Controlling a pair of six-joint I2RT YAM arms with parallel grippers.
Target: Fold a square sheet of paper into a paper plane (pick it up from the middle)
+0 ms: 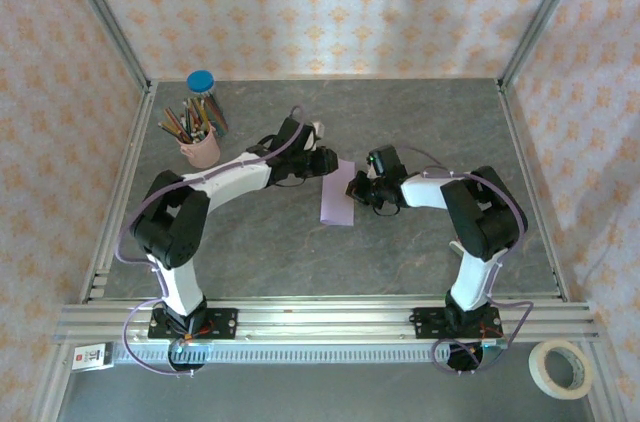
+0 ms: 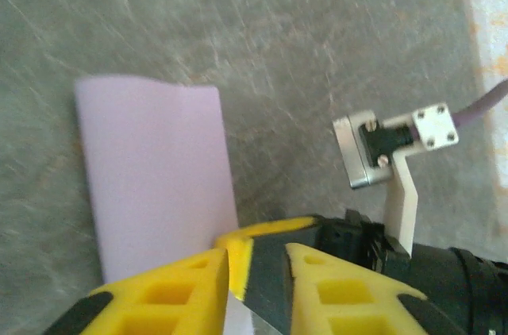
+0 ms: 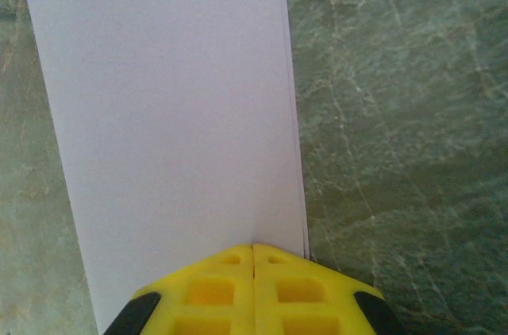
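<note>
Two arms meet over one lilac paper (image 1: pixel 337 194), folded to a long narrow strip and lying flat on the grey bench (image 1: pixel 420 252). Landmark is the pink pencil cup (image 1: pixel 203 148). In the top view the paper sits well to the cup's right and a little nearer the arm bases, about mid-bench. The left gripper (image 1: pixel 322 163) is between cup and paper, at the strip's far end on the cup-facing side. The right gripper (image 1: pixel 358 187) is on the side of the paper away from the cup, at its long edge. Left wrist view: the yellow fingers (image 2: pixel 159 299) stand apart with a clear gap and nothing visibly pinched. The strip runs away from under one of them, with a soft crease line along its length. The other arm's yellow tip and white camera bracket (image 2: pixel 397 152) show beyond the gap. Right wrist view: the fingers (image 3: pixel 214 287) are pressed together with no gap, tips about midway along one long edge of the strip. Can't tell if a layer is caught between them. Stacked edges show along that long side. A blue-lidded jar (image 1: pixel 201 82) stands just behind the cup. A roll of tape (image 1: pixel 560 368) lies off the bench, far right of the cup and much nearer the camera.
</note>
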